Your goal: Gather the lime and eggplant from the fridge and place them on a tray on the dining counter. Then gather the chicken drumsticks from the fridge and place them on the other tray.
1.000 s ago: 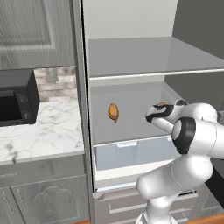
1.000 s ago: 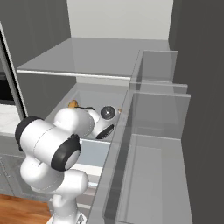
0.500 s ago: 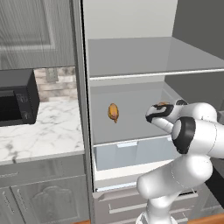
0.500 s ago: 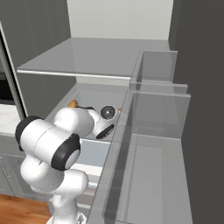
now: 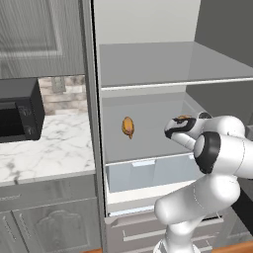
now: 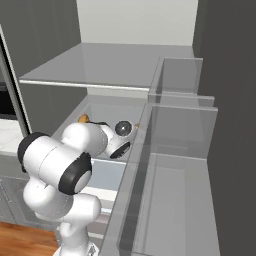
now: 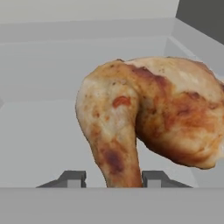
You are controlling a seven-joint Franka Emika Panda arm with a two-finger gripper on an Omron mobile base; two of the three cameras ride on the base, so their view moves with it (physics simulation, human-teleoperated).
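No writing is legible anywhere. The arm reaches forward into the open fridge [image 5: 148,64], elbow bent, wrist over the middle shelf's right side. The end effector [image 7: 113,178] has its two fingertips [image 7: 73,178] close on either side of a roasted chicken drumstick's [image 7: 153,118] bone end; a firm pinch cannot be confirmed. A second chicken drumstick [image 5: 128,127] lies toward the shelf's left rear.

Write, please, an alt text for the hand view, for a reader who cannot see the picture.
A browned chicken drumstick stands very close to the camera, its narrow end pointing down between the two dark fingertips of the gripper. Behind it are the pale grey shelf floor and back wall of the fridge.
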